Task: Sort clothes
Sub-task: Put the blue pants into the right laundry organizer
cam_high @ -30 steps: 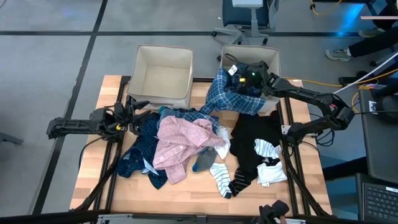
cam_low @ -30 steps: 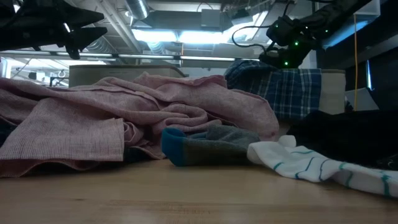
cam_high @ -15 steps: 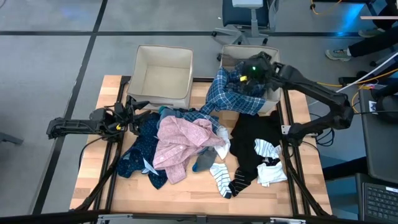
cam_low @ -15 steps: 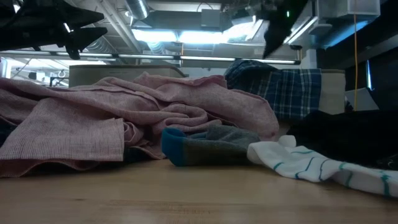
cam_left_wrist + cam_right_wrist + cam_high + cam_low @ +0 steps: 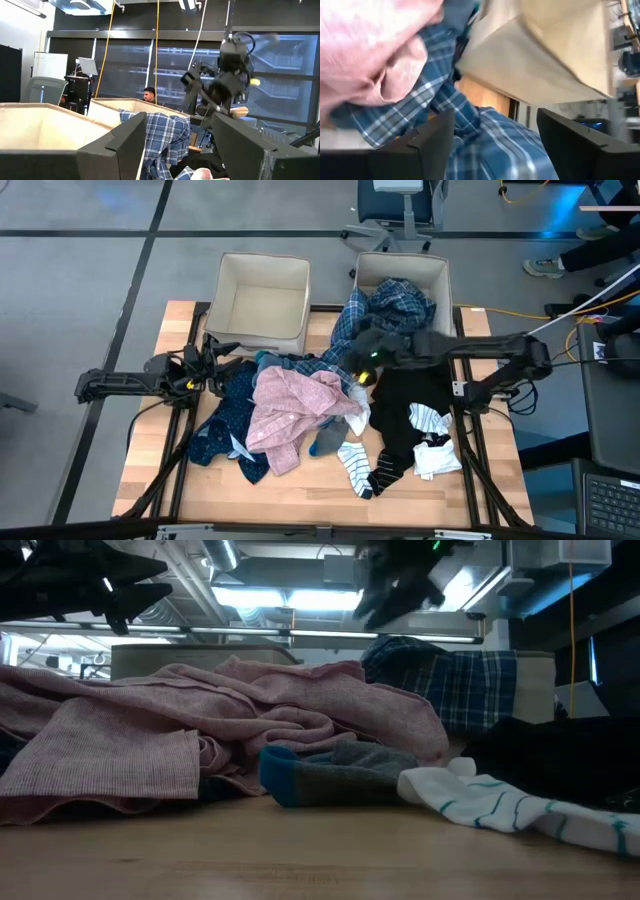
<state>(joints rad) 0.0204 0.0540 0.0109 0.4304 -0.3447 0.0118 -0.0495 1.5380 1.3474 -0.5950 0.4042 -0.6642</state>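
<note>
The clothes lie heaped on the wooden table: a pink shirt (image 5: 290, 410), a navy dotted top (image 5: 225, 420), a black piece (image 5: 405, 405), and striped socks (image 5: 355, 465). A blue plaid shirt (image 5: 395, 305) lies partly in the right beige bin (image 5: 440, 265) and hangs over its front wall onto the pile. My right gripper (image 5: 362, 368) hovers open above the pile, between the plaid shirt (image 5: 470, 130) and the pink shirt (image 5: 370, 40), with nothing between its fingers (image 5: 432, 145). My left gripper (image 5: 212, 360) waits open at the table's left edge (image 5: 180, 150).
The left beige bin (image 5: 262, 260) stands beside the right one at the table's far edge. A grey-and-teal sock (image 5: 330, 775) and a white striped sock (image 5: 500, 805) lie near the front. Bare wood shows at the near left and near right corners.
My right gripper has left the right bin and swung toward the table's near left, rising and rolling, and now hangs over the pile. The plaid shirt stays draped over the bin's front wall, its upper part heaped inside the bin.
</note>
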